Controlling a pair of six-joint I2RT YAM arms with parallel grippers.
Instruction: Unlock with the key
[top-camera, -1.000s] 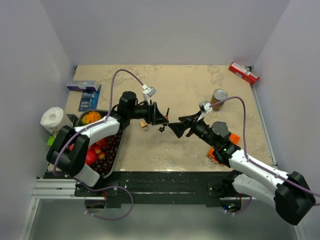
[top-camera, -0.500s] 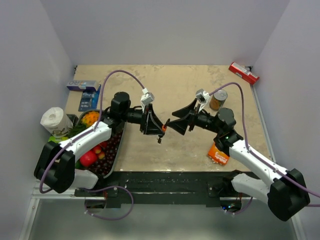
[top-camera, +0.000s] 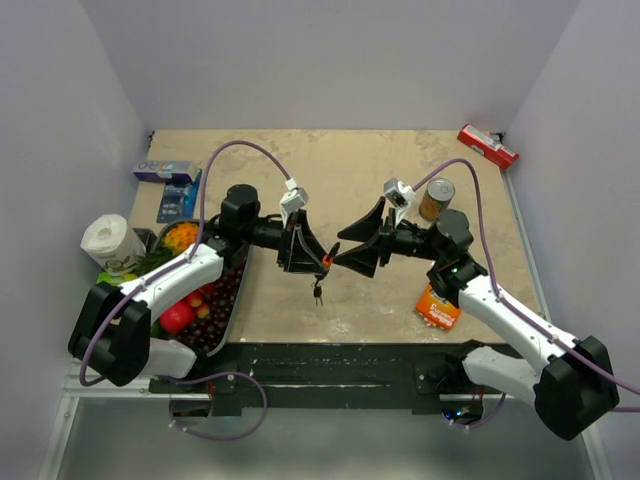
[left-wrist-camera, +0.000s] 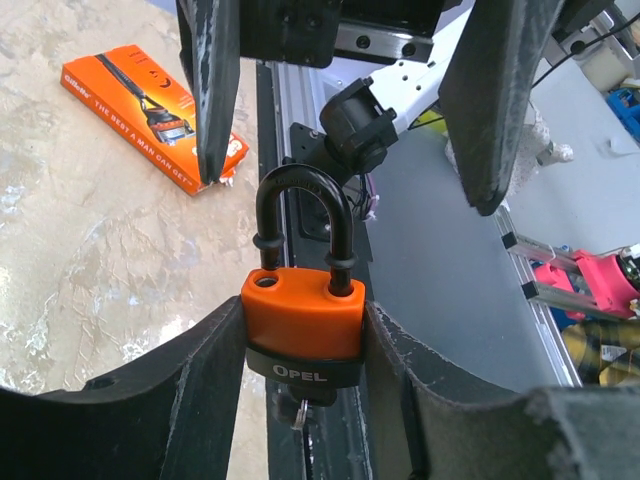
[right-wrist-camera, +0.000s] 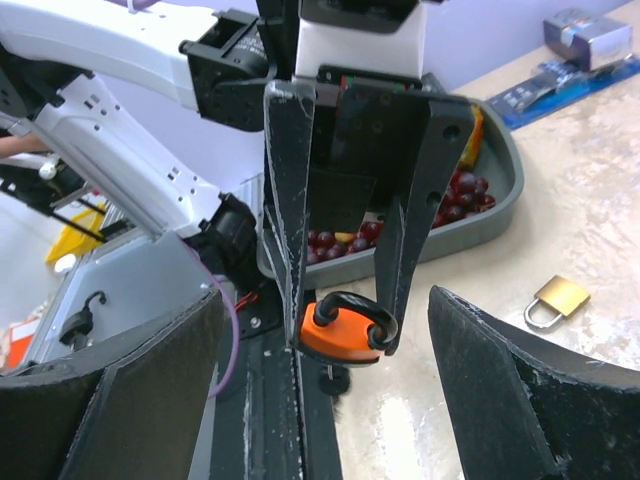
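Note:
An orange-bodied padlock (left-wrist-camera: 303, 315) with a black shackle is clamped by its sides in my left gripper (left-wrist-camera: 305, 322), which is shut on it. One shackle leg ends above an open hole in the body. The key (left-wrist-camera: 299, 411) sticks out under the padlock, its black head hanging down (top-camera: 318, 292). My right gripper (top-camera: 346, 250) faces the padlock (top-camera: 326, 262) from the right, open, its fingers (left-wrist-camera: 210, 100) on either side of the shackle and not touching it. In the right wrist view, the padlock (right-wrist-camera: 345, 332) and key (right-wrist-camera: 333, 378) sit between the left gripper's fingers (right-wrist-camera: 285, 230).
A small brass padlock (right-wrist-camera: 558, 298) lies on the table. A grey tray (top-camera: 232, 308) of fruit stands at the left. An orange box (top-camera: 437, 308), a can (top-camera: 437, 197), a red box (top-camera: 487, 145), blue packs (top-camera: 170, 182) and a paper roll (top-camera: 108, 238) lie around.
Both arms have swung up from their low meeting point. The left gripper still holds the padlock, and the key now dangles lower beneath it.

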